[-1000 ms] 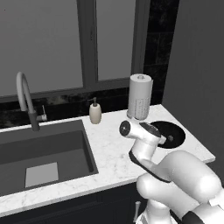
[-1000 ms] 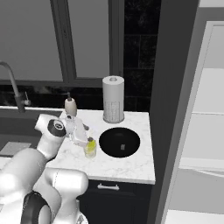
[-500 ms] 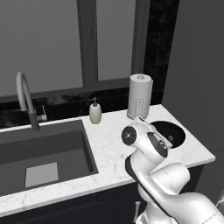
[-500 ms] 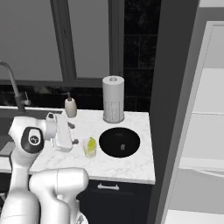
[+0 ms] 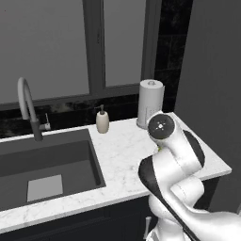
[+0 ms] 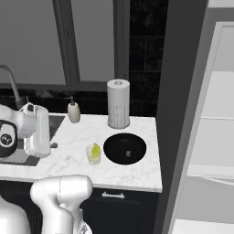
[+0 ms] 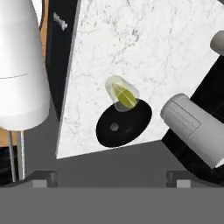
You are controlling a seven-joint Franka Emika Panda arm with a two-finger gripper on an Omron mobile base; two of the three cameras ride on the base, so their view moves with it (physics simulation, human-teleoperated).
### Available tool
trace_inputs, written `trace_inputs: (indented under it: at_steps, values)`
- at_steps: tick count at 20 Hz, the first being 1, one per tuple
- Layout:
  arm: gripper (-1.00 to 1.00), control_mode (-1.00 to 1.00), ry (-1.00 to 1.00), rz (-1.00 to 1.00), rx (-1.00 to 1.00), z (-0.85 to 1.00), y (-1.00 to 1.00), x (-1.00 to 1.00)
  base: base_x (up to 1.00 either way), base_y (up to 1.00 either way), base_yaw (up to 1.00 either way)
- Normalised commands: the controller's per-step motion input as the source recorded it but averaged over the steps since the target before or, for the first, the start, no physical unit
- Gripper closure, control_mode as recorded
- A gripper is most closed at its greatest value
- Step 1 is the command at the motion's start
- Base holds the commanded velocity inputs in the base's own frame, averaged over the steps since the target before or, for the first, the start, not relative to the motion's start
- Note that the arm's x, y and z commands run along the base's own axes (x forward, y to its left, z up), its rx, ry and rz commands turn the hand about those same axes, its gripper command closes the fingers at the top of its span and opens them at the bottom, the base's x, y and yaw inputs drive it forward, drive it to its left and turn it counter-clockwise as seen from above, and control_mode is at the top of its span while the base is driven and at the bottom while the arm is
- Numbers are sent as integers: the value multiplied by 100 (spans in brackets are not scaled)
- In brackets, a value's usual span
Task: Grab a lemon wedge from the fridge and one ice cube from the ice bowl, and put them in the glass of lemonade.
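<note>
Gripper [image 7: 109, 177]: its two dark tips sit far apart at the bottom of the hand view, jaws spread wide, nothing between them; it looks down on the counter from well above
Arm [image 5: 172, 155]: folded over the right part of the counter in the left base view, covering the bowl and glass there; in the right base view its white links stand at the left, over the sink edge
Glass [image 6: 93, 154]: upright on the counter [image 6: 137, 171], just left of the bowl, close to it but whether they touch cannot be told; holds pale yellow liquid
Lemon wedge [image 6: 95, 150]: a yellow-green piece inside the glass, at the top of the liquid; also seen through the glass wall in the hand view [image 7: 127, 99]
Bowl [image 6: 124, 148]: shallow, round, black, on the counter in front of the paper towel roll; one small pale cube [image 6: 127, 153] lies on its floor near the middle
Paper towel roll [image 6: 118, 103]: upright at the back of the counter, behind the bowl
Soap bottle [image 6: 73, 111]: beige, at the back of the counter, left of the roll, near the sink
Sink [image 5: 44, 167]: dark, rectangular, left of the counter, with a curved tap [image 5: 28, 108] behind it
Fridge [image 6: 208, 114]: at the right, next to the counter, door open, pale shelves showing inside
</note>
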Motion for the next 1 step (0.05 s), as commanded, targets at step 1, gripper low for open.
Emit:
trace_inputs:
  at_steps: [1]
  values:
    - [-100,-100,0,0,9,34,51,-100,0,0,0]
